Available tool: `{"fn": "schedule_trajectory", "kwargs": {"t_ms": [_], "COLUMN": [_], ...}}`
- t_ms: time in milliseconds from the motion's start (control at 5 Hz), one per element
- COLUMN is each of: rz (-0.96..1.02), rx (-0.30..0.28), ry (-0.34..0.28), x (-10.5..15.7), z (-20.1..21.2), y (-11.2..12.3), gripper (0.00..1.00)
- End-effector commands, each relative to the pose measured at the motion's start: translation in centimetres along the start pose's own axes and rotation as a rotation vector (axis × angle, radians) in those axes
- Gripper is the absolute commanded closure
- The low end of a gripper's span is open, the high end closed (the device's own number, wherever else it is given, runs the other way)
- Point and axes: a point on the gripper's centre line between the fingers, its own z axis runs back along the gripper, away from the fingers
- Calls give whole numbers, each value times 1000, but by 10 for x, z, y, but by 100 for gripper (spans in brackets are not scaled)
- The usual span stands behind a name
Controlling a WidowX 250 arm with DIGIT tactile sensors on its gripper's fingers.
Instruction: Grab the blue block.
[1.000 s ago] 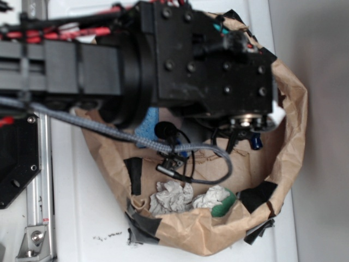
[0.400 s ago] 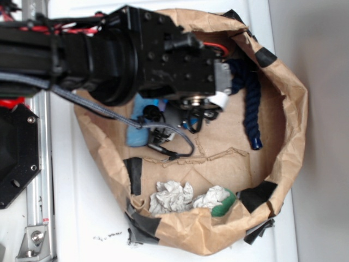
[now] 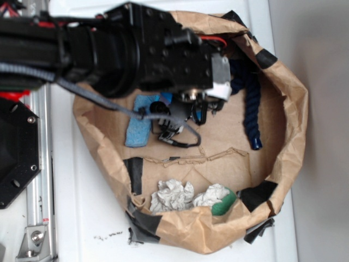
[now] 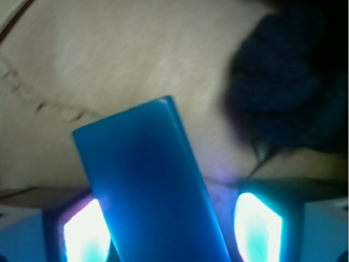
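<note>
While the claw stands wide around it at lower centre, the blue block looks rigid and slick, best pinched across its long flat sides.

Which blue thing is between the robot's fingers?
The smooth blue block, sitting between the gripper fingers. The paler sponge and dark rope lie apart.

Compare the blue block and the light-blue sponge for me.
Colour: the blue block is a deep, saturated blue; the sponge is paler.
Surface: the blue block looks smooth with crisp edges; the sponge looks rougher.
Place: the blue block sits between the jaws; the sponge lies flat in the paper bag, clear of them.
Both are blue rectangular slabs.
</note>
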Motion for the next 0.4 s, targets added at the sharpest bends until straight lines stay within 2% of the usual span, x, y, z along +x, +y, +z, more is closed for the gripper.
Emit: {"fn": "schedule_trajectory", "kwargs": {"t_ms": [0,200], "rz": [239,395], "rx": [-8,-71], "ry": [-182,-314], "x": [18,39], "z": [45,101], "y": [-7,-28], "gripper": [100,100]}}
